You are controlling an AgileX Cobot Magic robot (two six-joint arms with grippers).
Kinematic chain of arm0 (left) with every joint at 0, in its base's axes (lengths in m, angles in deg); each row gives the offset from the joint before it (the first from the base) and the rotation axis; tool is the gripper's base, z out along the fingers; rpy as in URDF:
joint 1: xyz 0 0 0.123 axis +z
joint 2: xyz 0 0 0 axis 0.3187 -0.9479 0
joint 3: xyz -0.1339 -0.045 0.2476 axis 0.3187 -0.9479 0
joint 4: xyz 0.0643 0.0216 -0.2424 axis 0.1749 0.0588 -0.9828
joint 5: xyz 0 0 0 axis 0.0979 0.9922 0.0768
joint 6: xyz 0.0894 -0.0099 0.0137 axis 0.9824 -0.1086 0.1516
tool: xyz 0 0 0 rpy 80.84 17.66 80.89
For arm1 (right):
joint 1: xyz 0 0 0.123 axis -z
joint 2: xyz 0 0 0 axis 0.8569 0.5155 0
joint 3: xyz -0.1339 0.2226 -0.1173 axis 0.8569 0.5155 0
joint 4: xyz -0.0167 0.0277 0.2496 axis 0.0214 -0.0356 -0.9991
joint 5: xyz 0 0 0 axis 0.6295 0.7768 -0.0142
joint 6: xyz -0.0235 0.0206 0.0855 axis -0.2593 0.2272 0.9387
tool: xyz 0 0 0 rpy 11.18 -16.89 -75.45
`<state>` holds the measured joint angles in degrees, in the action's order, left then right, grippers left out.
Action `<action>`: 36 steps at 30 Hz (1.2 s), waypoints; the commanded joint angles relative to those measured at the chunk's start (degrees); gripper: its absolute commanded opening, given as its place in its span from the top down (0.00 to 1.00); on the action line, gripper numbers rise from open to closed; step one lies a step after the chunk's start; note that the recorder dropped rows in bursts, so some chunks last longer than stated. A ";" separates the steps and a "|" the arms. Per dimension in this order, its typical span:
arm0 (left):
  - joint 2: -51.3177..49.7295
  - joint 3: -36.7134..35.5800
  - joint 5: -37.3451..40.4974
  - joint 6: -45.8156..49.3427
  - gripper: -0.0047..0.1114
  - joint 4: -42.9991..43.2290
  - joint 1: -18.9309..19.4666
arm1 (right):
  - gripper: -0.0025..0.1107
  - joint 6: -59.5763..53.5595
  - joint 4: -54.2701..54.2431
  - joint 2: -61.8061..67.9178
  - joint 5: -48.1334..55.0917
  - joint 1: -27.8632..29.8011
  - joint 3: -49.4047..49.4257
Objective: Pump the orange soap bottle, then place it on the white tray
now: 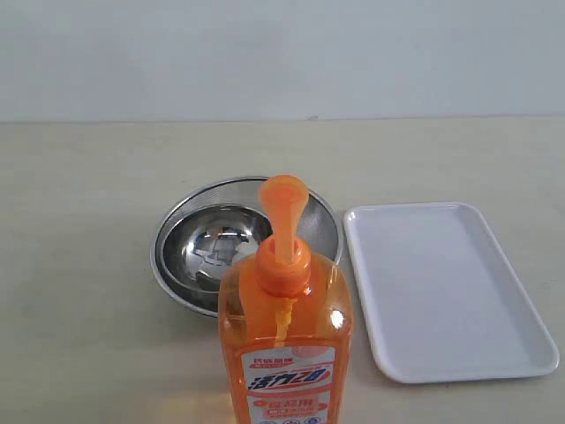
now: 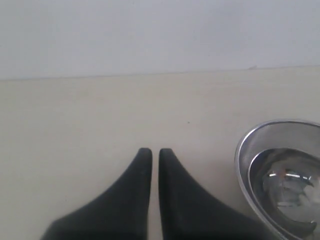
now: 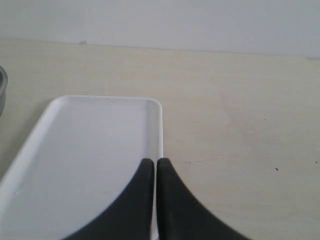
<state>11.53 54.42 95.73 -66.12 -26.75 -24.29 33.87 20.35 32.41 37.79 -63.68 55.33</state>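
The orange soap bottle (image 1: 284, 344) stands upright at the front of the table, its pump head (image 1: 283, 201) pointing toward the camera, with a steel bowl behind it. To its right lies the white tray (image 1: 447, 291), with nothing on it. Neither arm shows in the exterior view. In the left wrist view my left gripper (image 2: 155, 151) is shut with nothing between its black fingers, above bare table beside the bowl. In the right wrist view my right gripper (image 3: 152, 161) is shut and holds nothing, hanging over the tray's (image 3: 85, 150) long edge. The bottle is out of both wrist views.
A round steel bowl (image 1: 205, 256) sits just behind the bottle, left of the tray; its rim (image 2: 247, 145) shows in the left wrist view. A pale wall (image 1: 282, 53) closes off the back of the beige table (image 1: 79, 221).
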 commanded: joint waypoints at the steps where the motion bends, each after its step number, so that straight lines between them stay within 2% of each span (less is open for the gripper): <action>1: -0.11 0.41 -4.44 -0.60 0.92 -0.40 0.11 | 0.98 -0.11 -0.05 -0.31 -0.78 0.21 -0.04; 14: -0.23 0.41 -4.88 -0.60 0.92 -0.52 0.11 | 0.98 -0.11 -0.05 -0.31 -0.78 0.21 -0.04; 18: -0.23 0.41 -3.86 -0.60 0.92 -5.02 0.11 | 0.98 -0.11 -0.05 -0.31 -0.78 0.21 -0.04; 23: -0.60 0.41 -0.46 0.94 0.92 -4.91 -1.75 | 0.98 -0.11 -0.05 -0.31 -0.78 0.21 -0.04; 30: -4.05 0.41 1.79 7.69 0.92 -4.91 -9.17 | 0.98 -0.11 -0.05 -0.31 -0.78 0.21 -0.04; 36: -8.44 0.41 0.45 14.35 0.92 -4.91 -20.43 | 0.98 -0.11 -0.05 -0.31 -0.78 0.21 -0.04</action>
<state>4.28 54.42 97.59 -54.08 -31.04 -40.70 33.87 20.35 32.41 37.79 -63.68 55.33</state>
